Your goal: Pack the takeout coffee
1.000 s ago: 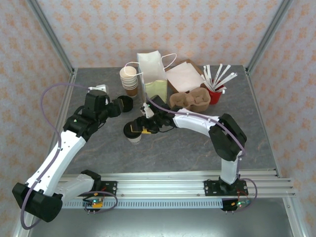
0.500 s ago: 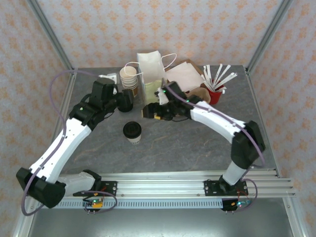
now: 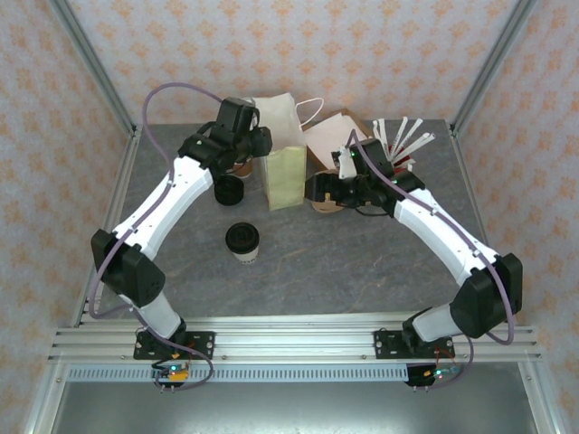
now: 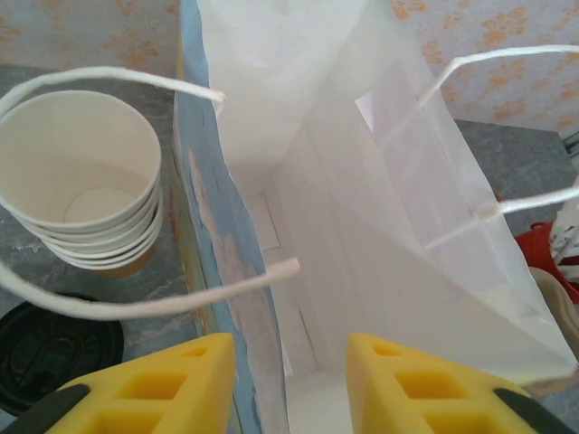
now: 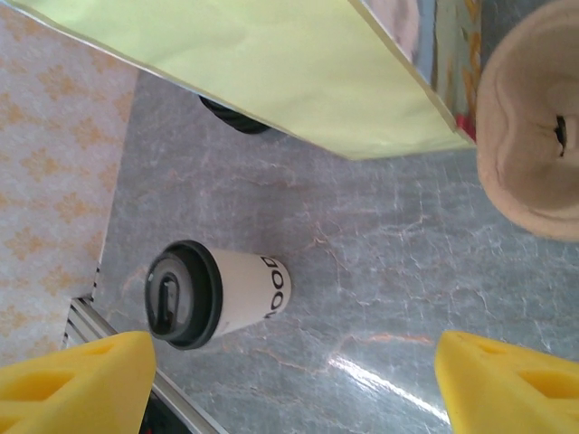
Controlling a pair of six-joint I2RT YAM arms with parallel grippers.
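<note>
Risk: L gripper (image 4: 289,366) pinching the paper bag (image 3: 283,176) wall could drag or tip the light bag, or snag a handle loop (image 4: 163,306). Cup stack (image 4: 81,194) sits just beside the bag & could get knocked. L jaws approx half open, straddling bag's side wall, not clamped. R gripper (image 5: 289,362) wide, empty, beside bag. Takeout coffee (image 3: 242,241) upright on table (image 3: 362,262) in front of bag, untouched.

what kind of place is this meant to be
Probably a mock coffee takeout counter: a black-lidded cream paper cup, a tall white paper handled bag, a stack of lidless cream cups.
</note>
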